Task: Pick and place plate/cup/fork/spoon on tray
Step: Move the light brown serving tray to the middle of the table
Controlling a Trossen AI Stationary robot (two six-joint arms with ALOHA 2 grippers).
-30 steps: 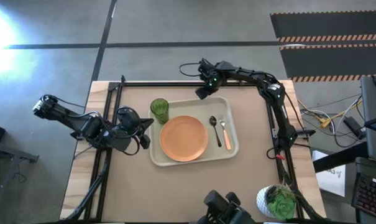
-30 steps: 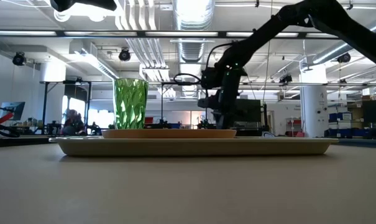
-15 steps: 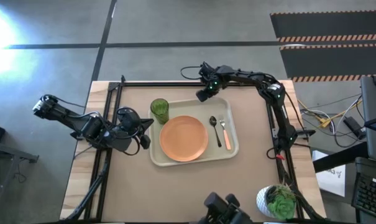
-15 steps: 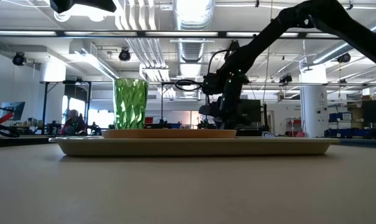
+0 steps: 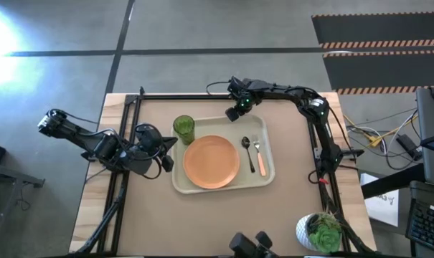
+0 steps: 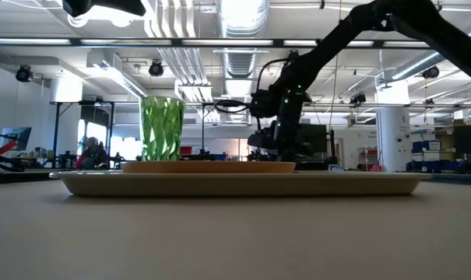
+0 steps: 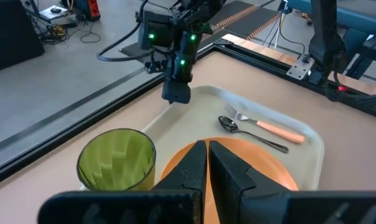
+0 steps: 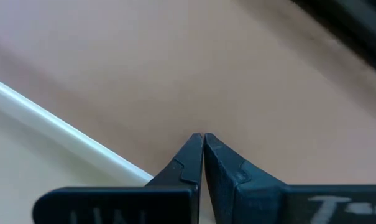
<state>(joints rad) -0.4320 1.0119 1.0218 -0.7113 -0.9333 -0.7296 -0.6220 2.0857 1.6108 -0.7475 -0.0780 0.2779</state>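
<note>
1. Plate, cup, fork and spoon all sat on the tray.
2. Right gripper, clenched and empty, hovered by the tray's far edge.
3. Left gripper, clenched too, was beside the cup.

The brown table carries the cream tray, which lies just right of the left gripper, whose fingers are closed, and just below the closed right gripper, which hangs over the tray's far rim. A white pot with a green plant stands at the table's near right corner, well apart from both grippers.
</note>
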